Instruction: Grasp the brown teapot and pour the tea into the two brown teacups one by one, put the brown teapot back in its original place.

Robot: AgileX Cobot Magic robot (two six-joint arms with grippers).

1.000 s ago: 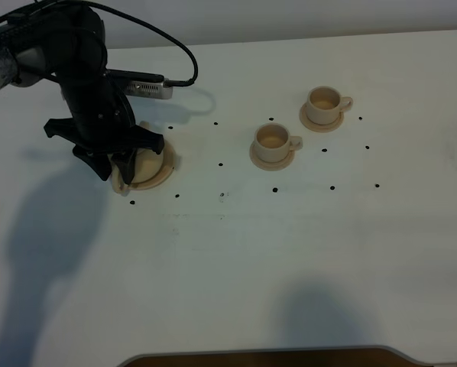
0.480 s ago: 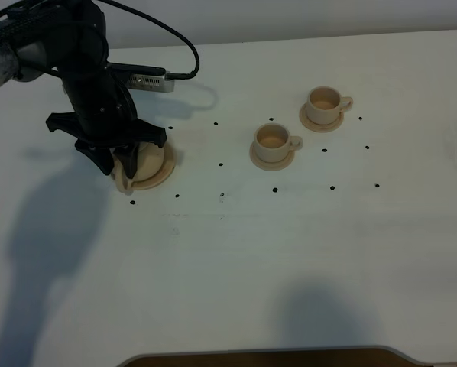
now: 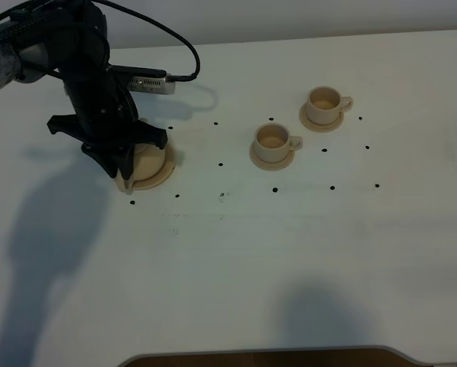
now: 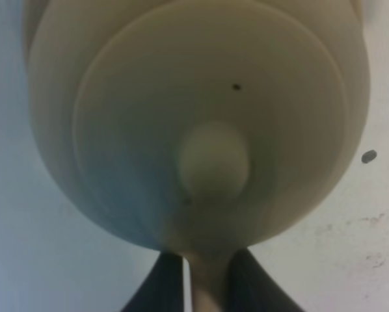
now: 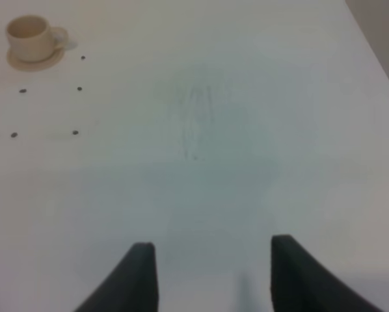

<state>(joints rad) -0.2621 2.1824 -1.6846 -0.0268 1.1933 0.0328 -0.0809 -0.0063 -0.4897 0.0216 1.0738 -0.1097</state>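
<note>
The brown teapot (image 3: pixel 146 162) stands on its wide saucer, the original place (image 3: pixel 166 173), at the left of the table, largely hidden under my left arm. In the left wrist view the teapot (image 4: pixel 201 117) fills the frame, lid knob in the middle. My left gripper (image 4: pixel 206 263) is shut on the teapot's loop handle (image 4: pixel 205 292), one dark finger on each side. From above, the left gripper (image 3: pixel 123 171) sits at the pot's near-left side. The two brown teacups (image 3: pixel 273 141) (image 3: pixel 325 102) rest on small saucers to the right. My right gripper (image 5: pixel 211 273) is open over bare table, far from one teacup (image 5: pixel 30 36).
Small black dots (image 3: pixel 221 164) mark the white tabletop around the crockery. A grey module with a black cable (image 3: pixel 148 82) juts from the left arm. A dark curved edge (image 3: pixel 267 356) runs along the table's front.
The left gripper's fingers have come together on the teapot's handle; a second ago they stood partly open around it. The cups have not moved.
</note>
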